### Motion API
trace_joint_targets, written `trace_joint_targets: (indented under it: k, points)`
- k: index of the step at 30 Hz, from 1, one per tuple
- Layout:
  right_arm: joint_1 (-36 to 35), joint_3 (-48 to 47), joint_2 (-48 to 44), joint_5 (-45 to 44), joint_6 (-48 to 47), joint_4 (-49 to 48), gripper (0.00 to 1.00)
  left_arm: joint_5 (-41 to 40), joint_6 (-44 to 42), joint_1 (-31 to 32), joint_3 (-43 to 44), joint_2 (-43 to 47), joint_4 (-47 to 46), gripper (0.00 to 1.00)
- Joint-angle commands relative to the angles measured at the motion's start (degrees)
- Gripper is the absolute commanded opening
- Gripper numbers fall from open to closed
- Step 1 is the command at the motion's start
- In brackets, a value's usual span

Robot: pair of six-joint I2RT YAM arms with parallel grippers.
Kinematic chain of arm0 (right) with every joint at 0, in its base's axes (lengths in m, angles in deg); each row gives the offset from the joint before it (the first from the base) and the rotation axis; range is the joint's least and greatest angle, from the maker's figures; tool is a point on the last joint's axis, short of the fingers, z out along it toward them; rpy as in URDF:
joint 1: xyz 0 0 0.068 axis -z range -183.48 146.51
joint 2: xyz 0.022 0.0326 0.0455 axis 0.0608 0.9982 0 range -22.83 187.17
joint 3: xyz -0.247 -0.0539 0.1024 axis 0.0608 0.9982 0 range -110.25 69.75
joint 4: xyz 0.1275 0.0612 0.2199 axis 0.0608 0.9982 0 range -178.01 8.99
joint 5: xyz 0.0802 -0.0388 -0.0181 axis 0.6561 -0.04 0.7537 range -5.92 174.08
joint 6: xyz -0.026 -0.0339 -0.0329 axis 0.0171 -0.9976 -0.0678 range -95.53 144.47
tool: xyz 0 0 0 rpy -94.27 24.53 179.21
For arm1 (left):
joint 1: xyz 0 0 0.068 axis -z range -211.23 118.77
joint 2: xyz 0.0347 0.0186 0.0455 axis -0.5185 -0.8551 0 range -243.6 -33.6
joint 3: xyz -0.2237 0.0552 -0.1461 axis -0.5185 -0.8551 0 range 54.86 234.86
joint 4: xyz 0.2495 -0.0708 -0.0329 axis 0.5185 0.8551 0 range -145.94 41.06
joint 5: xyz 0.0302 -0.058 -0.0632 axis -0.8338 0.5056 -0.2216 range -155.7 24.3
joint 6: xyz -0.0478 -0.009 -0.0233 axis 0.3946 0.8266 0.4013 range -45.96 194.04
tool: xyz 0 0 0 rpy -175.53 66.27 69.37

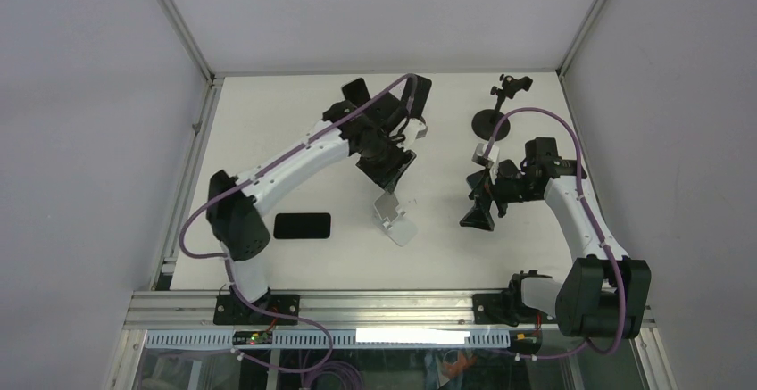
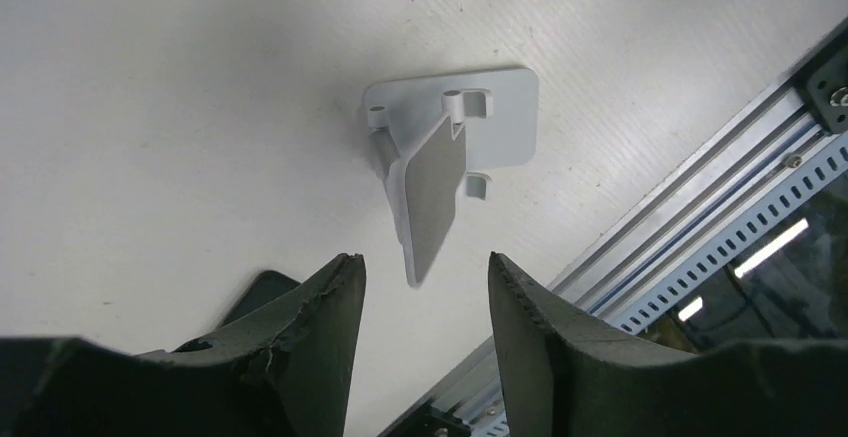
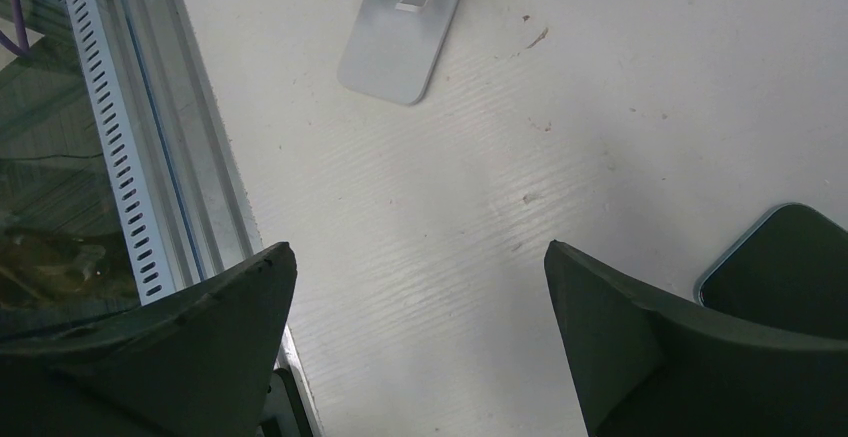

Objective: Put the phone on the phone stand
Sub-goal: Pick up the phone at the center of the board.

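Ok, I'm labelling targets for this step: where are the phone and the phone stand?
phone [image 1: 302,226], top external view, middle of its dark face.
phone stand [image 2: 435,189], left wrist view, on its tilted back plate.

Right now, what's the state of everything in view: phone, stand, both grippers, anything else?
phone, lying flat, not on the stand.
phone stand, standing on its base, rest plate raised, empty.
left gripper, open, empty, just above the stand.
right gripper, wide open, empty.
black clamp mount, upright at the back.
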State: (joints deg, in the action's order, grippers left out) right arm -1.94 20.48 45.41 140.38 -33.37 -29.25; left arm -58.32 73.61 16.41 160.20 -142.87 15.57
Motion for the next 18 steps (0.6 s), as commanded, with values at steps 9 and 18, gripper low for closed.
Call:
trace_joint_targets:
  k: [9,18]
  points:
    - [0.39,-1.44,-0.05,0.78,-1.13,0.12,0.99,-16.31,10.06,-0.53,-29.31,32.32,-30.74,0.78]
    - [0.42,-1.44,-0.05,0.66,-1.04,0.03,0.99,-29.49,27.18,-2.85,-52.65,53.45,-45.5,0.99]
